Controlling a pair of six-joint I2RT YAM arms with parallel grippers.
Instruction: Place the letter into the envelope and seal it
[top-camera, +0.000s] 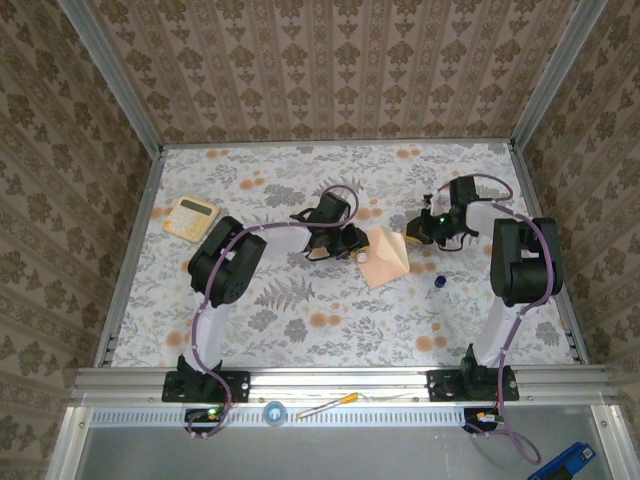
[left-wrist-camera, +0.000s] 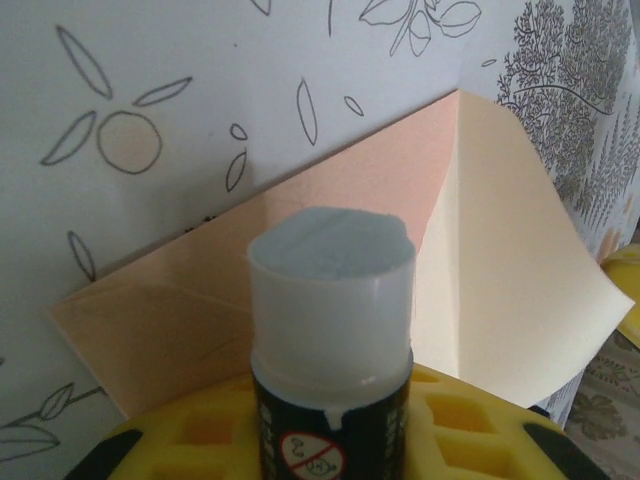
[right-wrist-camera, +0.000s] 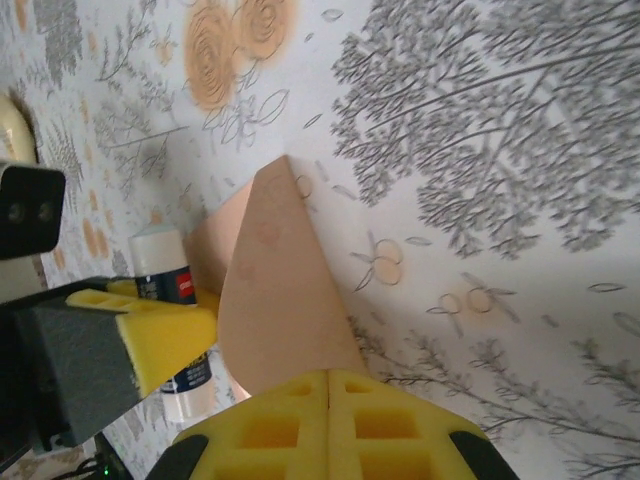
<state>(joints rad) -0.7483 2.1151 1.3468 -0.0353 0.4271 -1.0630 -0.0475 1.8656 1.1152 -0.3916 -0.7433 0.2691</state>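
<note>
Salmon-pink, the envelope (top-camera: 385, 260) lies on the flowered table (top-camera: 300, 330) right of centre, between our two grippers. Its pointed flap (left-wrist-camera: 510, 270) is raised off the body and shows a paler cream inner face.

Our right gripper (right-wrist-camera: 328, 405) has its yellow pads pressed together beside that flap, with nothing between them. From above, this gripper sits just to the right of the envelope's far end.

Our left gripper (left-wrist-camera: 330, 440) is closed around a glue stick (left-wrist-camera: 332, 290). The stick is dark-bodied with a white collar and has a pale blue core wound out at the top. The fingers clamp its barrel, only narrowly apart. The stick's tip points toward the envelope, but we cannot tell whether it touches the paper. We also cannot tell whether the letter sits inside the envelope.

A small dark blue object (top-camera: 439, 283) lies just to the near right of the envelope. A cream calculator (top-camera: 190, 217) rests well apart at the far left. A pen (top-camera: 325, 406) lies on the metal rail (top-camera: 340, 380) at the near edge.
</note>
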